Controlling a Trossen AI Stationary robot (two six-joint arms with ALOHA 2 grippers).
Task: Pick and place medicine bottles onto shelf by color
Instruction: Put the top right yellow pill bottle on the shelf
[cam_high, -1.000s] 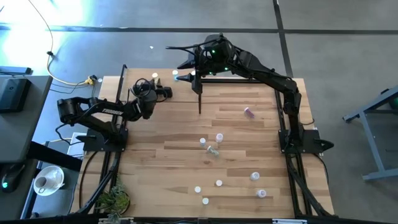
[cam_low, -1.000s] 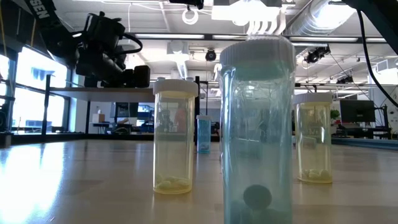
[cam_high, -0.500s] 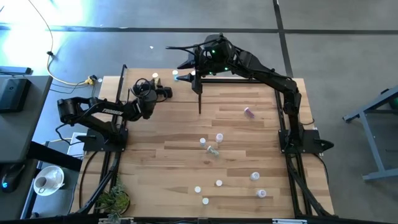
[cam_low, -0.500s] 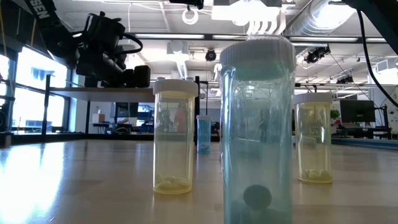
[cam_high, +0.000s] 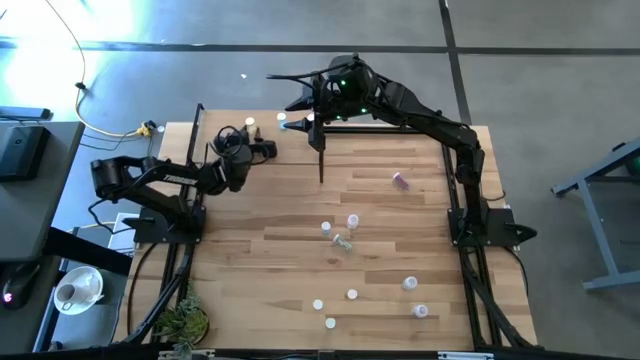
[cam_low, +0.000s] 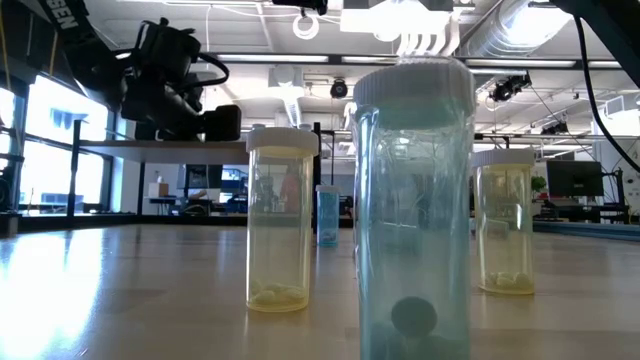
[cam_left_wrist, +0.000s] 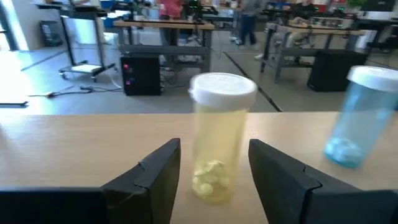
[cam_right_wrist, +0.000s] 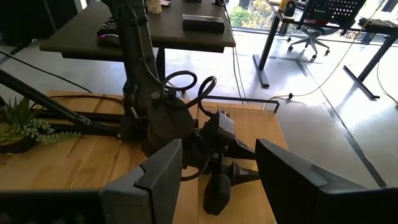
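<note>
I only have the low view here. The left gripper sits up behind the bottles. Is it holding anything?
Observer: No. The left wrist view shows the left gripper open, with an upright yellow bottle standing between its fingers.
Operator: Anything next to that bottle?
Observer: A blue bottle stands upright beside it.
Operator: And the right arm?
Observer: The right gripper is open and empty, near the far side of the table.

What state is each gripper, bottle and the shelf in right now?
Left gripper: jaws open, either side of the yellow bottle.
Yellow bottle: upright, capped, on the shelf.
Blue bottle: upright, capped, beside it.
Right gripper: jaws open, empty, raised.
Pink bottle: lying on the table.
</note>
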